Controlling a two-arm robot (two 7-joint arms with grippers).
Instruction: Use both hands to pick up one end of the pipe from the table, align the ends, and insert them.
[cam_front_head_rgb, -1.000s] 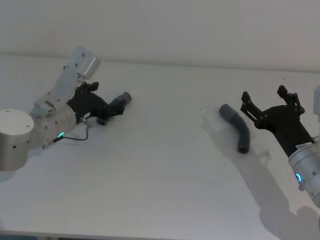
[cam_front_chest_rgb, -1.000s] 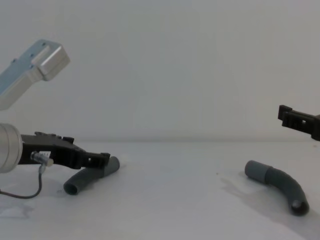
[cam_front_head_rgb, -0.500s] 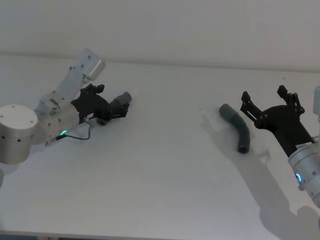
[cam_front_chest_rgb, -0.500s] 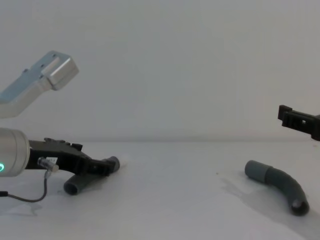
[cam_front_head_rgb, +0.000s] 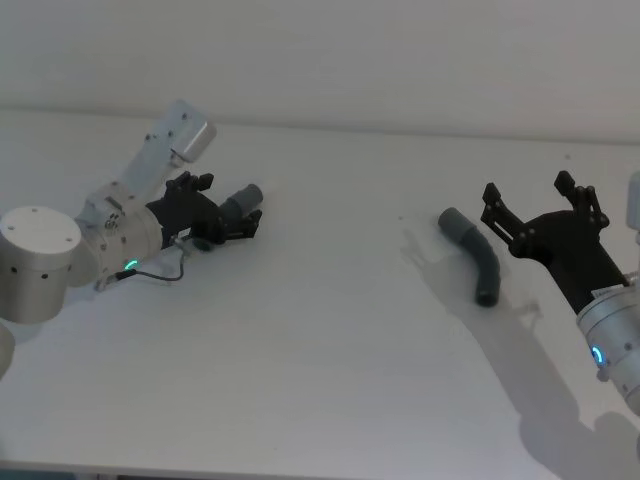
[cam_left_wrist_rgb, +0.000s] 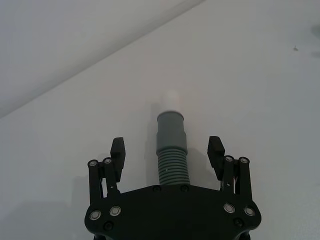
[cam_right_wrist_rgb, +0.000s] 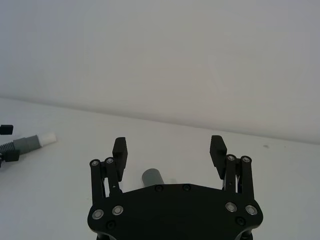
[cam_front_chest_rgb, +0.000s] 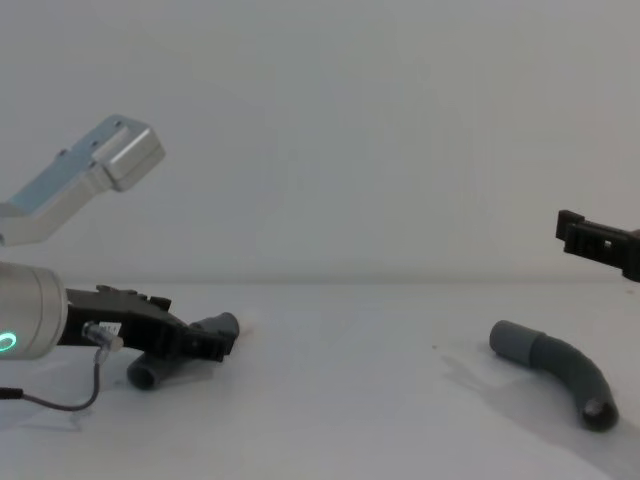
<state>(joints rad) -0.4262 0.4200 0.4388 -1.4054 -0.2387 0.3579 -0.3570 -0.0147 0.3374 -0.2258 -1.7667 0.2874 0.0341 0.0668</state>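
- The straight pipe piece (cam_front_head_rgb: 240, 202) lies on the table (cam_front_head_rgb: 320, 380) in the upper left of the head view. The curved piece (cam_front_head_rgb: 480, 255) lies centre right, well apart from it.
- Your left gripper (cam_left_wrist_rgb: 167, 149) straddles the straight piece's ribbed part. Its jaws are spread with a gap on each side, so it grasps nothing yet.
- Your right gripper (cam_front_head_rgb: 528, 200) hangs released just right of the curved piece.
- If you clamp on the ribs, the hose may flex or roll, leaving its cuff pointing off-axis for the insertion.
- If one right finger touches the elbow first, it will likely pivot on the table and slip out of the jaws.
- The left wrist view shows the narrow white tip (cam_left_wrist_rgb: 172, 96) beyond the cuff. In the head view the tip blends into the table.
- The chest view shows height: the left gripper sits low at the table, while the right one is raised at the right edge, above the curved piece.
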